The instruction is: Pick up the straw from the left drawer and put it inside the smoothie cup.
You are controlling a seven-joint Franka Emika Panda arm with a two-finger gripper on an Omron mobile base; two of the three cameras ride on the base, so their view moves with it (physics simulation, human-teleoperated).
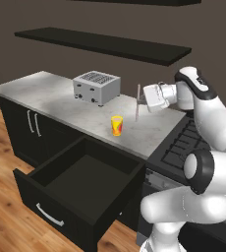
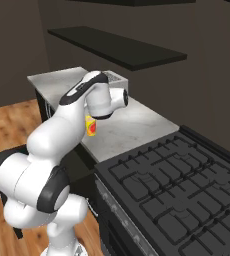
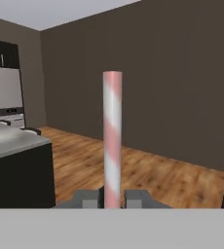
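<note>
1. The left drawer (image 1: 80, 189) hangs open below the counter (image 1: 46, 96).
2. The gripper (image 1: 143, 104) pinches the straw (image 1: 137, 102) upright above the counter.
3. The smoothie cup (image 1: 117, 125) sits down-left of the straw's low tip, nearby.

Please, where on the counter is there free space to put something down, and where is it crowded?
The grey counter is bare left of the toaster and along its front edge left of the smoothie cup. It is tighter right of the cup, where the pincer holds the straw upright above the counter, beside the stove.
</note>
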